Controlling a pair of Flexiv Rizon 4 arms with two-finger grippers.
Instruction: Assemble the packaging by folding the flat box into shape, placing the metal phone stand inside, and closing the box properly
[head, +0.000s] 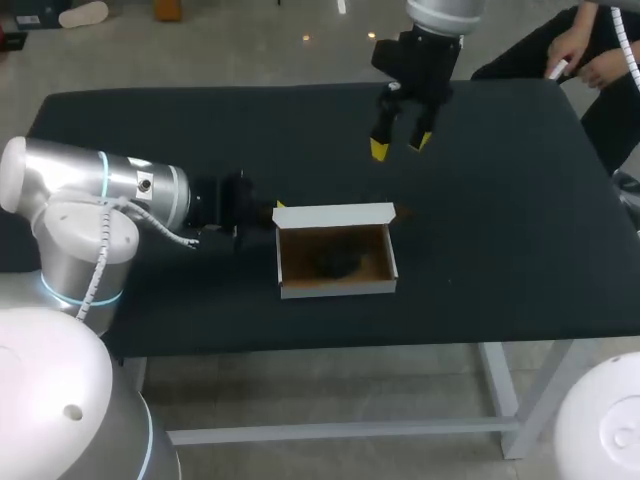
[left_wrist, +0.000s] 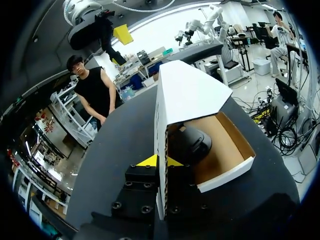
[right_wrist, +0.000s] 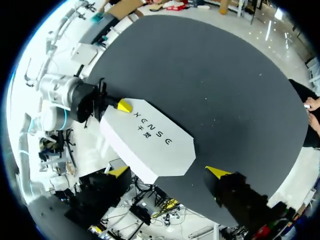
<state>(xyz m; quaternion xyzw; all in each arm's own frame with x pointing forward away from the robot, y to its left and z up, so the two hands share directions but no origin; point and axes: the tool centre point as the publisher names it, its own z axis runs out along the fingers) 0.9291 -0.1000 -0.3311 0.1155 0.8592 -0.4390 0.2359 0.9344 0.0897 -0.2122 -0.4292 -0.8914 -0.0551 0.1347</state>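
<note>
Firmly, the left pincer (left_wrist: 159, 161) gripped the raised lid of the white cardboard box (head: 338, 288), the black phone stand (head: 340, 262) inside just ahead; the right pincer (head: 400, 143) hovered above, spread wide.

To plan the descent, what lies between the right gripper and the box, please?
Only bare table lies between right gripper and box, per the head view.

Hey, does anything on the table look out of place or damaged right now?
Nothing stands out. The box sits flat with its lid up and the phone stand inside. The left gripper pinches one end of the lid; the right gripper hangs open above the table.
</note>
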